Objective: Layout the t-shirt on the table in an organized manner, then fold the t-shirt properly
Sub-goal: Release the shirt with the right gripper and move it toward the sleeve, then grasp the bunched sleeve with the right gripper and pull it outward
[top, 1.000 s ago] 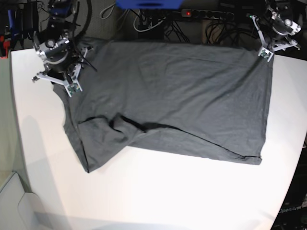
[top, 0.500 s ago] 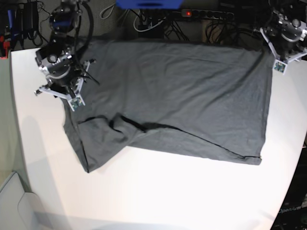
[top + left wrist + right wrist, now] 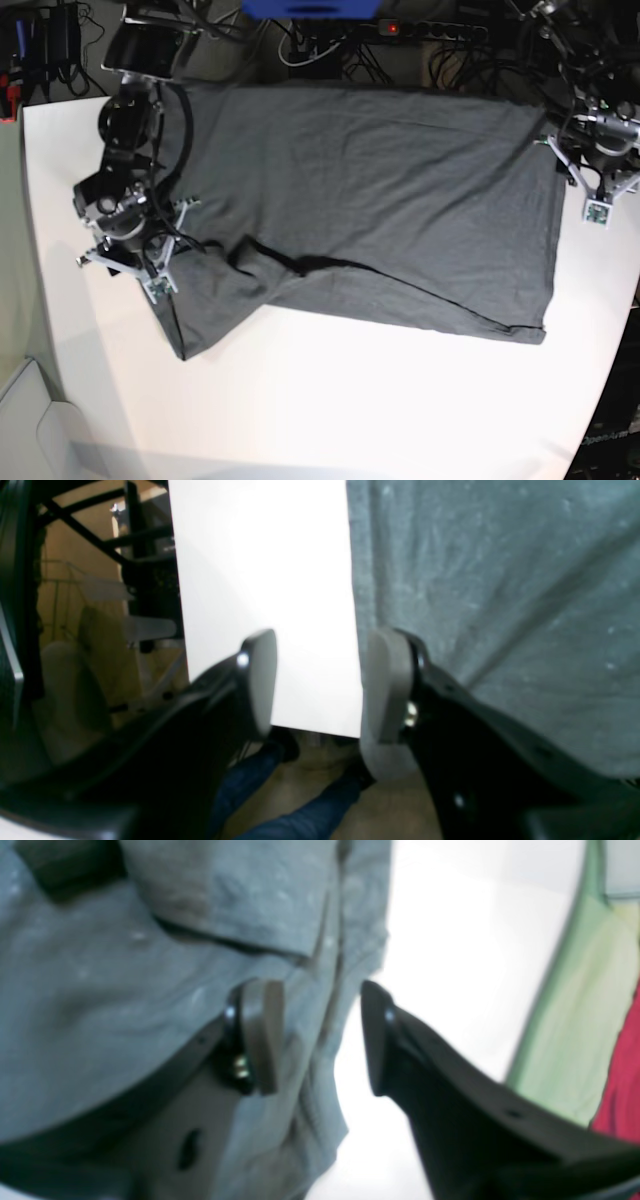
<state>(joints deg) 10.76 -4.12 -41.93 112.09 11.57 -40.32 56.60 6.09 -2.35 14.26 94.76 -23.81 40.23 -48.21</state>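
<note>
**Shirt spread wide, both grippers poised at its side edges**

The table (image 3: 320, 400) is carrying the whole job, its white top bare from 4 to 8 o'clock in the base view and offering room for folding. The t-shirt (image 3: 370, 200) is lying across the upper half of it, reaching from 9 o'clock to 3 o'clock, mostly flat. One part near 8 o'clock is lying doubled over on itself, making a dark crease, so the layout looks unfinished to me.

The right gripper (image 3: 128, 262) is hovering at 9 o'clock over the shirt's edge beside that crumpled part, probably because this is the area needing straightening. In its wrist view the right gripper (image 3: 320, 1040) is showing its fingers apart, with the hem running between them and nothing pinched.

The left gripper (image 3: 597, 190) is sitting at 3 o'clock, just at the opposite side edge. Its wrist view is showing the left gripper (image 3: 320, 690) with fingers apart over bare table, the shirt's edge just beside one pad, nothing held. It seems placed to take that edge when needed.
</note>
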